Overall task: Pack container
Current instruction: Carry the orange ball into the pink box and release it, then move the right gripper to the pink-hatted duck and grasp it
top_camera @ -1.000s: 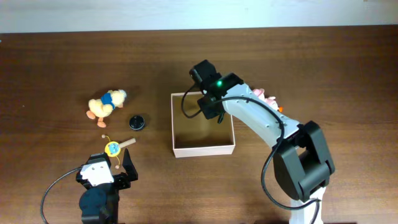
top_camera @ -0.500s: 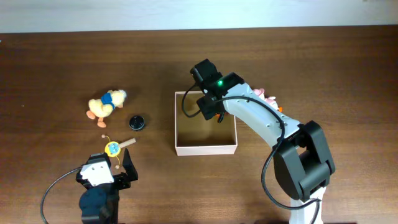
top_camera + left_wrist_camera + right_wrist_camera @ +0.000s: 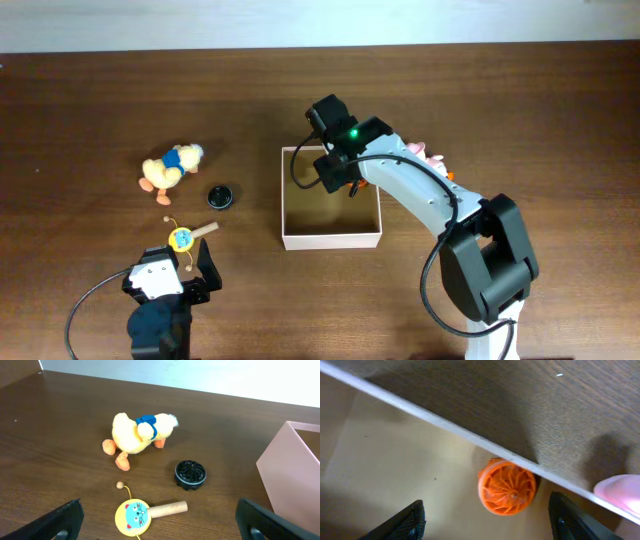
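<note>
Just ahead of the right gripper (image 3: pixel 489 519), jaws spread wide, orange disc (image 3: pixel 506 487) is lying in the container (image 3: pixel 395 470) against its wall; left gripper (image 3: pixel 160 527) is sitting wide open too, yellow rattle (image 3: pixel 132 516) on the table just ahead of it.

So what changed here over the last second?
The container slid slightly toward the right of the overhead view, with the open right gripper above its far wall. It has not moved in the last half second. The right gripper let go of the orange disc in the container. The left gripper, duck, black disc and rattle stayed put.
</note>
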{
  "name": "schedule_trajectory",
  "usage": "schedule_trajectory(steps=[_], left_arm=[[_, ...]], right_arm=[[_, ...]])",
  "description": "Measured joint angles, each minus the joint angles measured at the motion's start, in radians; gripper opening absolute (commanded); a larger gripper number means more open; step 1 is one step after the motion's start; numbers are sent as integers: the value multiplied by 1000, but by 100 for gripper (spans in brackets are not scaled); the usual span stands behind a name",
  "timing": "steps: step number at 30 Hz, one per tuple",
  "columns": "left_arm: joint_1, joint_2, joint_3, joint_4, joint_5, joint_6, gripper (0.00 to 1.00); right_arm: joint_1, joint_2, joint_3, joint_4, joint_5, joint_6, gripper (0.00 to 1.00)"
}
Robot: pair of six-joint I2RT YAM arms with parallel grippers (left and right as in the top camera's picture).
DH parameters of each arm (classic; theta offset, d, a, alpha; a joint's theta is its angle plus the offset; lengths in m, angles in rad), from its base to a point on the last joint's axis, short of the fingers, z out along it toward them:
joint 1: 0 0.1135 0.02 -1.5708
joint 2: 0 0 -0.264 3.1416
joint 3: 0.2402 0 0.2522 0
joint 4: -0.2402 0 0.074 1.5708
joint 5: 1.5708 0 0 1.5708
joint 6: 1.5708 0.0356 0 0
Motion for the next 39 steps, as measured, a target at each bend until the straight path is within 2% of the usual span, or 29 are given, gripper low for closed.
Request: schedule_trajectory(steps=[5,12,15,20,31,35,39], left_arm=[[0,0,0,0,0,0,99],[0,0,0,0,0,0,99],[0,0,0,0,0,0,99],[0,0,0,0,0,0,99],[0,0,0,0,0,0,99],[0,0,0,0,0,0,99],[0,0,0,0,0,0,99]], right_arm=[[42,5,38,-68,-19,-6,68],[102,9,294,-219,-8,-13,68],[93,8,404,-280,62,-17,69],[27,6,480,-330,141,-22,71],[-307,5,467,-434,107,21,72],[-367,3,362,-399,71,21,76],[-365,3,219,-328,48,16,77]])
